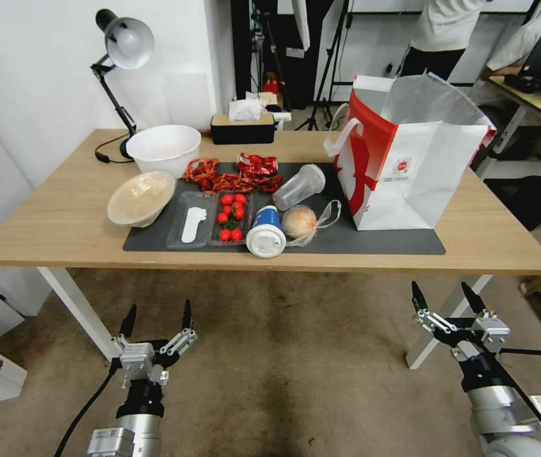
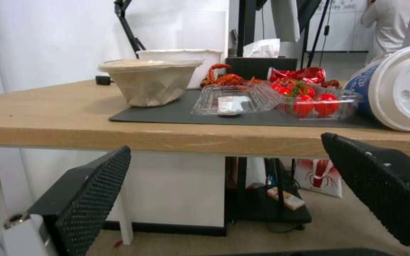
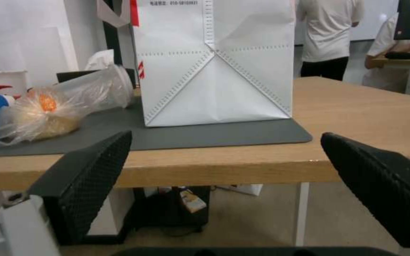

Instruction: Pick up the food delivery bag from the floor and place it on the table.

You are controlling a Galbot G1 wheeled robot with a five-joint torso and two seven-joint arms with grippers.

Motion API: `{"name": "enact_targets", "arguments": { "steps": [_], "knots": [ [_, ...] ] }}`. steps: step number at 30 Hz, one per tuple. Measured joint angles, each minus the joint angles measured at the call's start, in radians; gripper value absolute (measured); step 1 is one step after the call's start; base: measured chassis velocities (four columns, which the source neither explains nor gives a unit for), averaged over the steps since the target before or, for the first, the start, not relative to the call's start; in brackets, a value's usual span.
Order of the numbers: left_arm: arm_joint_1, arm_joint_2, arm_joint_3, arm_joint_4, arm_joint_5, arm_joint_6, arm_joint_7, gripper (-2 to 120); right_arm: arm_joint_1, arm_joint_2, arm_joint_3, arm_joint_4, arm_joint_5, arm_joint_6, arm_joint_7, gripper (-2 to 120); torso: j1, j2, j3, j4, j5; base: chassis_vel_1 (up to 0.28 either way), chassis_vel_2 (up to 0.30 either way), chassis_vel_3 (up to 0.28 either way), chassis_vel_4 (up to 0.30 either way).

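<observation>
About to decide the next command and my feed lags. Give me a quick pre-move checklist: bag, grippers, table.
1. Food delivery bag on the table, not on the floor: ok.
2. Bag upright, base on the dark grey mat: ok.
3. Left gripper open, holding nothing, low in front of the table edge: ok.
4. Right gripper open, holding nothing, below the table edge: ok.
5. Bag apart from the bagged bun: ok.
6. Bag contents: cannot tell.

You see the food delivery bag (image 1: 410,171) white with a red side panel and small round red logo; the counter (image 1: 61,222) light wood; its mat (image 1: 378,241) dark grey; the floor (image 1: 295,355) brownish-grey, dark-stained.
</observation>
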Motion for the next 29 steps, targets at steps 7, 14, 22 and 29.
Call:
{"name": "enact_targets", "arguments": {
  "steps": [7,14,22,29],
  "knots": [
    [0.000,0.000,0.000,0.000,0.000,0.000,0.000,100,0.000,0.000,0.000,0.000,0.000,0.000,0.000,100,0.000,0.000,0.000,0.0000,0.0000,0.000,0.000,0.000,0.000],
    [0.000,0.000,0.000,0.000,0.000,0.000,0.000,100,0.000,0.000,0.000,0.000,0.000,0.000,0.000,100,0.000,0.000,0.000,0.0000,0.0000,0.000,0.000,0.000,0.000],
    [0.000,0.000,0.000,0.000,0.000,0.000,0.000,100,0.000,0.000,0.000,0.000,0.000,0.000,0.000,100,0.000,0.000,0.000,0.0000,0.0000,0.000,0.000,0.000,0.000],
    [0.000,0.000,0.000,0.000,0.000,0.000,0.000,100,0.000,0.000,0.000,0.000,0.000,0.000,0.000,100,0.000,0.000,0.000,0.0000,0.0000,0.000,0.000,0.000,0.000]
  ]
}}
